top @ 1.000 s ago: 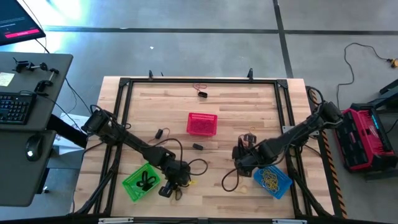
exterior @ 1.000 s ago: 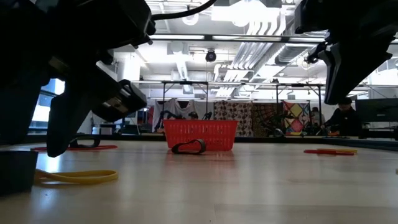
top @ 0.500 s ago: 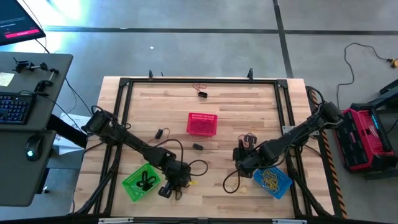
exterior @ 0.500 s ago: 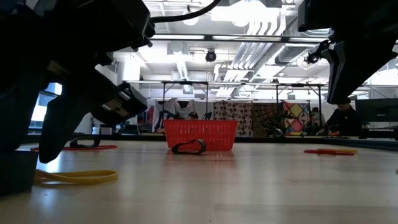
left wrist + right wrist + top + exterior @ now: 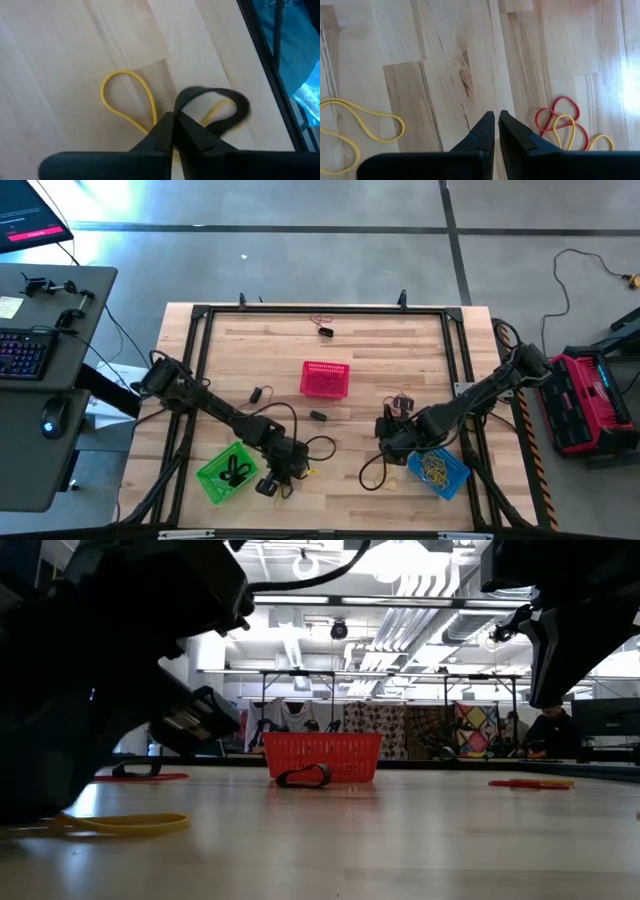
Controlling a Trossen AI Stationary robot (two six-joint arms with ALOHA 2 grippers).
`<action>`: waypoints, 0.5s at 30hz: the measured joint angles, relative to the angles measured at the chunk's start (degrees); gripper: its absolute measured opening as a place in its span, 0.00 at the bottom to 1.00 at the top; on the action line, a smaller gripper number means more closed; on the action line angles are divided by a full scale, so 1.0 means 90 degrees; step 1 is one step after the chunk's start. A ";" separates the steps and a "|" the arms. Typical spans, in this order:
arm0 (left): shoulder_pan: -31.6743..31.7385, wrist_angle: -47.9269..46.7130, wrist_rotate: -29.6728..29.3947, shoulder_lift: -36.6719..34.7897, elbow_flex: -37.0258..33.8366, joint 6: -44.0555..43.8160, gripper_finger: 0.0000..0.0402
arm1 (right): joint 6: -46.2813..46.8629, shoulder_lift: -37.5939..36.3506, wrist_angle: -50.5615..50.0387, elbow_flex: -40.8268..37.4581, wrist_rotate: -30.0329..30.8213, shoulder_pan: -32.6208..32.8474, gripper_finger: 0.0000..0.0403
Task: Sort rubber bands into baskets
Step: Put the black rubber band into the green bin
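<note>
My left gripper is down at the table next to the green basket, shut on a black rubber band. A yellow rubber band lies flat under it and also shows in the low view. My right gripper hangs shut and empty above the wood, beside the blue basket. Red and yellow bands lie just beyond it. The red basket stands mid-table with a black band in front of it. My left gripper pinches the black band at one end of its loop, between its two fingertips. The fingers slant down from above. The rest of the loop stands out past the tips. The yellow band runs under the same tips; whether it is caught too, I cannot tell.
Black bands lie in the green basket, yellow ones in the blue basket. Loose black bands lie on the wood to the left and far side. Another yellow band lies near my right gripper. A black frame rims the table.
My left gripper has shut at the table beside the yellow band, staying in place. My right arm has kept still.
</note>
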 joint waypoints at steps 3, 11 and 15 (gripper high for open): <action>0.0000 -0.0028 -0.0105 -0.0121 0.0002 -0.0001 0.01 | 0.0000 0.0000 -0.0004 0.0000 -0.0001 0.0000 0.03; -0.0007 -0.0652 -0.0583 -0.0697 0.0002 0.0000 0.00 | -0.0001 0.0000 -0.0025 0.0000 0.0000 0.0000 0.03; -0.0136 -0.1403 -0.0986 -0.1294 0.0002 -0.0171 0.00 | -0.0002 0.0000 0.0023 0.0000 0.0001 -0.0002 0.03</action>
